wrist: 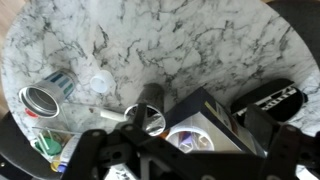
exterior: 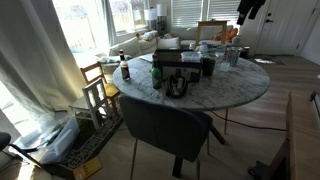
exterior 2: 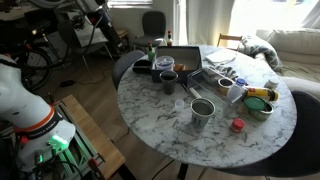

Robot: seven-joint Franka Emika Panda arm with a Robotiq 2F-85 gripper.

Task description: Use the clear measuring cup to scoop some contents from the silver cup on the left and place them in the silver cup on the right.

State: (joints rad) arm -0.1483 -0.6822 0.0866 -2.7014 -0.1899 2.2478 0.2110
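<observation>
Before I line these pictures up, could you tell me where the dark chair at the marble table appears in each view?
Exterior view: the dark chair fills the foreground, at the table's near edge.
Exterior view: the dark chair sits at the table's far left edge.
Wrist view: the dark chair shows at the top right corner.
Shared landmark: the marble table, seen in all three.

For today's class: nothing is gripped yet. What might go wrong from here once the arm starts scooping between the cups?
1. Clutter: the silver cup stands close to a darker cup, a bowl and a red cap; a reaching arm may knock one over.
2. In the wrist view the open gripper hangs over packed items, so coming down could hit them.
</observation>
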